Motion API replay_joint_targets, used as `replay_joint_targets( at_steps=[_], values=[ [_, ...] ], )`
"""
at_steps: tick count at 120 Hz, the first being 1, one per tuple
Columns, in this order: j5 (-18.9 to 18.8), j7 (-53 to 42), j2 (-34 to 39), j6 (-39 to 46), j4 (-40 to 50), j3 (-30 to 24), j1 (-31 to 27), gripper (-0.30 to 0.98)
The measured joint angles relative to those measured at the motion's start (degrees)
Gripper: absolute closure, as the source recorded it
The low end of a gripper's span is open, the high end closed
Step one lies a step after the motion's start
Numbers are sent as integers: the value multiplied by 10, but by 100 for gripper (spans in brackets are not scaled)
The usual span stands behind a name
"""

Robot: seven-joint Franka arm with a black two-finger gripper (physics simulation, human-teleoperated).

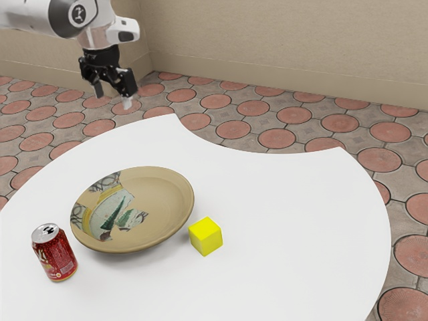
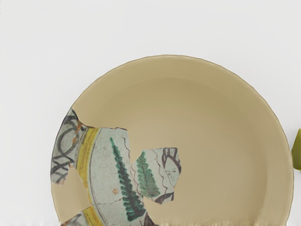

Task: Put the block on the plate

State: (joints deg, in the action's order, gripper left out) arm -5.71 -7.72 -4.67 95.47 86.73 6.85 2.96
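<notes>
My gripper [image 1: 113,97] hangs in the air at the exterior view's upper left, above and behind the plate, its two fingers apart with nothing between them. The yellow block [image 1: 205,237] rests on the white table, just outside the plate's rim toward the exterior view's right. The tan plate [image 1: 162,204] has a patterned patch of green, yellow and grey and lies bare of objects. In the wrist view the plate [image 2: 221,127] lies below my hand, and part of the block [image 2: 297,151] appears beside its rim.
A red soda can [image 1: 55,254] stands upright on the white table [image 1: 287,221], near the plate on the side away from the block. The tabletop has a curved cut-out in its far edge. Beyond it are a patterned tile floor [image 1: 277,138] and beige walls.
</notes>
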Motion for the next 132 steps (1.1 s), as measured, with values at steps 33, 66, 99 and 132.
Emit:
replay_joint_targets(
  at_steps=[33, 66, 99, 132],
  values=[
    [16, 100, 5, -96, -51, 0, 24, 0],
    [34, 366, 4, -193, -69, -2, 15, 0],
    [37, 542, 0, -194, -64, -9, 35, 0],
    [60, 691, 2, -116, 12, -8, 103, 0]
  ],
)
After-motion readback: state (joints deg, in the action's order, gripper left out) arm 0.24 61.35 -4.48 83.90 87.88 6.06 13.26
